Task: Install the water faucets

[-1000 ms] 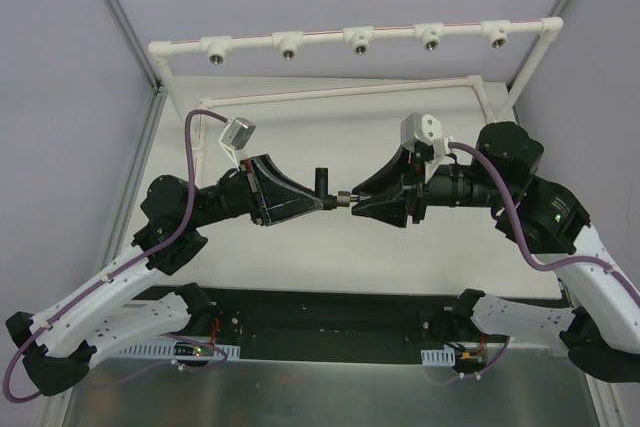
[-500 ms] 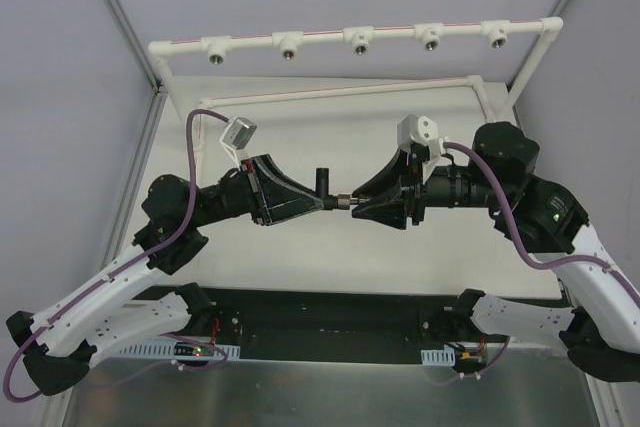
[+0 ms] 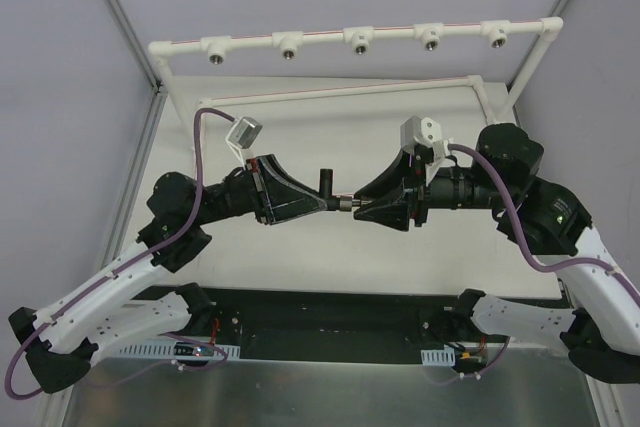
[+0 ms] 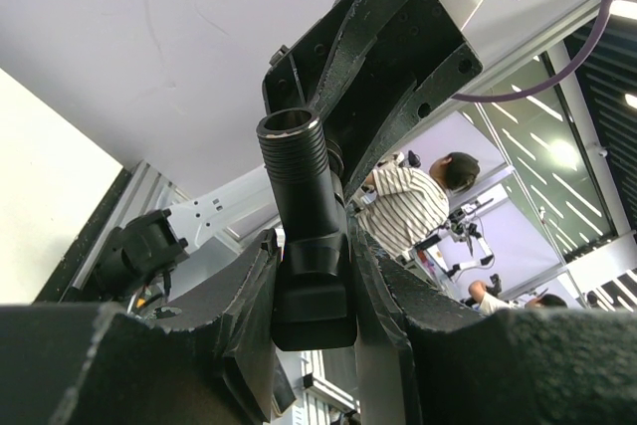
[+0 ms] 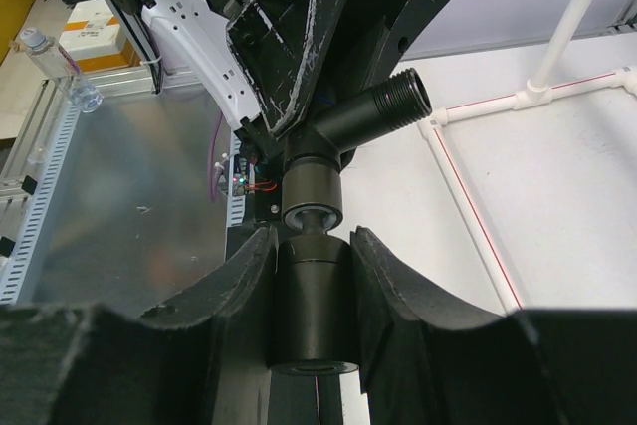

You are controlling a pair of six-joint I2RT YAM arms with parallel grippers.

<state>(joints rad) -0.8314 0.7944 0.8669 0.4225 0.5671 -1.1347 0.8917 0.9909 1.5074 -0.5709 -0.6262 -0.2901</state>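
Your left tool (image 4: 314, 281), half shut, grips the T-shaped faucet (image 4: 299, 176). Your right tool (image 5: 312, 256) grips the stubby faucet (image 5: 312, 316). They still meet end to end above the counter (image 3: 300, 267). Both your arms shifted a little, so joining goes on.

Above the middle of the bench (image 3: 300, 127), the left tool (image 3: 322, 203) and right tool (image 3: 357, 205) face each other tip to tip. The T-shaped faucet (image 3: 324, 185) sits between the left tool's fingers, its side stem pointing rearward. The stubby cylinder (image 3: 347, 203) sits in the right tool, just right of the T-shaped faucet, end to end with it. Behind both, a pipe rail (image 3: 320, 35) spans the bench's back.
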